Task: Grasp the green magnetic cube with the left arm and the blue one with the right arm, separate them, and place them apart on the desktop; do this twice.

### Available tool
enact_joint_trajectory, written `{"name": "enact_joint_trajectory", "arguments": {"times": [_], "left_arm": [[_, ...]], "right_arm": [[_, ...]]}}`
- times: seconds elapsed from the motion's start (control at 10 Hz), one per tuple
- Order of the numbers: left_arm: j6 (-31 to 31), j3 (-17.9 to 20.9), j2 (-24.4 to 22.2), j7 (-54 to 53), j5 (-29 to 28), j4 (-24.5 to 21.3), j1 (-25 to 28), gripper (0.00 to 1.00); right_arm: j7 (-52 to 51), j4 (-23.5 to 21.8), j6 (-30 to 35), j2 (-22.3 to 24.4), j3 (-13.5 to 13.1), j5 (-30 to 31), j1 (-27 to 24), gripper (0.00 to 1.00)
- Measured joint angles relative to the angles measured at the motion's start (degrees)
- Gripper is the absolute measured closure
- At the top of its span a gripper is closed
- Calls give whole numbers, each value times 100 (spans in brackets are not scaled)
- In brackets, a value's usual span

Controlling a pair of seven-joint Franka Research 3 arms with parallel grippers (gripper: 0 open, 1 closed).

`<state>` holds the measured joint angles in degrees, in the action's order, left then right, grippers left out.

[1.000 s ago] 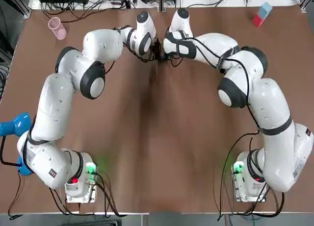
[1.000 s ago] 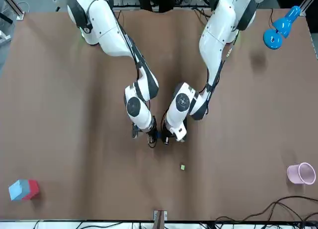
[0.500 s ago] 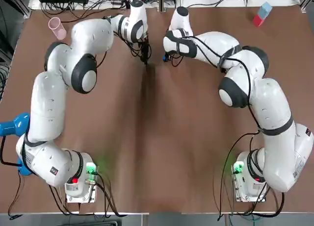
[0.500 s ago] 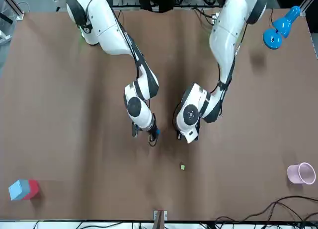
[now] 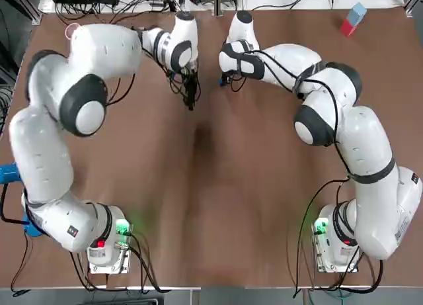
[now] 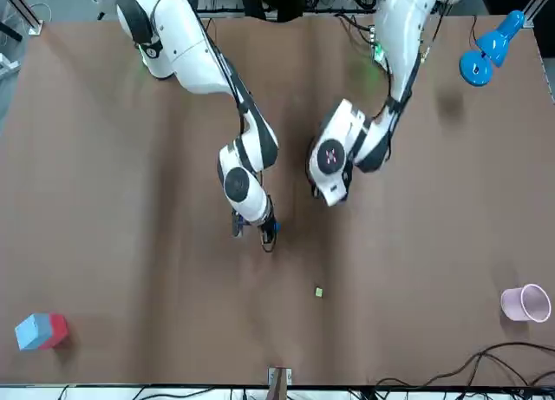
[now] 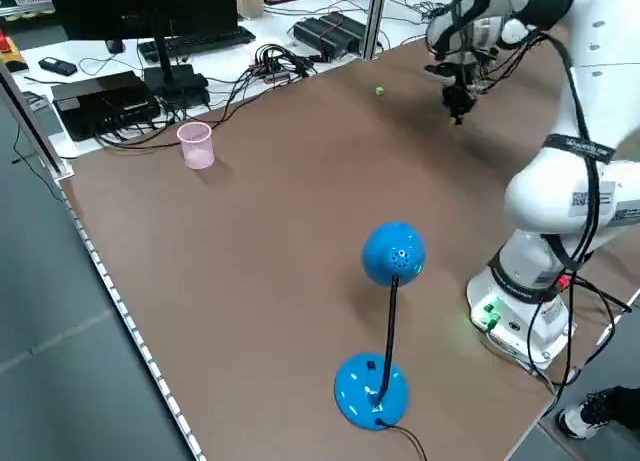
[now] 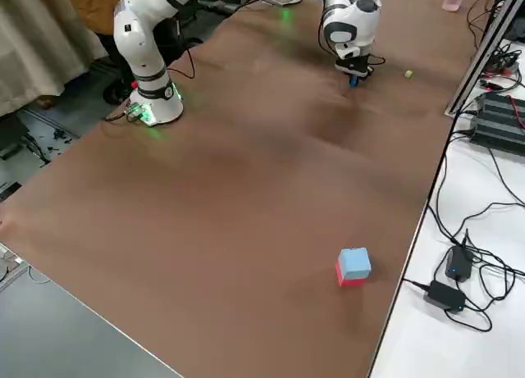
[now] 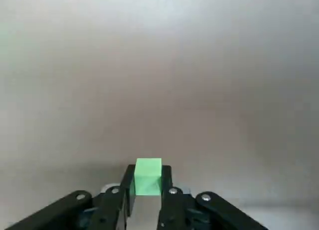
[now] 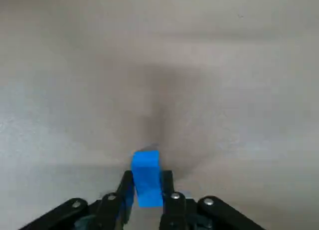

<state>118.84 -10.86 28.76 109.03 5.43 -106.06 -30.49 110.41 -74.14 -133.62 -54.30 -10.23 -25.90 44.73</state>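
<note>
Two small cubes with flat faces and sharp corners are each clamped between black fingers: the green cube (image 9: 148,171) in the left gripper (image 9: 148,181), the blue cube (image 10: 145,171) in the right gripper (image 10: 147,184). We see both grippers over the far half of the smooth brown table (image 5: 198,186), near each other but apart. Another small green piece (image 6: 318,291) lies alone close to the far edge. Much bare surface is open towards the arm bases; a pink cup (image 6: 525,303) and a blue-red block (image 6: 41,331) stand at the far corners
</note>
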Motion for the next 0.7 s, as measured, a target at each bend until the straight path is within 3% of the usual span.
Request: {"name": "enact_joint_trajectory", "arguments": {"times": [0.3, 0.5, 0.7], "left_arm": [[-65, -523, -239, 410, 1, -818, -101, 76], [-473, -755, -432, 609, 17, -939, -92, 76], [-1126, -1043, -692, 751, 111, -1010, -91, 76]], "right_arm": [[-132, -2, -4, 189, -21, 0, -42, 18], [-742, -285, 13, 557, -13, 2, -242, 5], [-1479, -1035, 36, 1203, 137, 1, -625, 0]]}}
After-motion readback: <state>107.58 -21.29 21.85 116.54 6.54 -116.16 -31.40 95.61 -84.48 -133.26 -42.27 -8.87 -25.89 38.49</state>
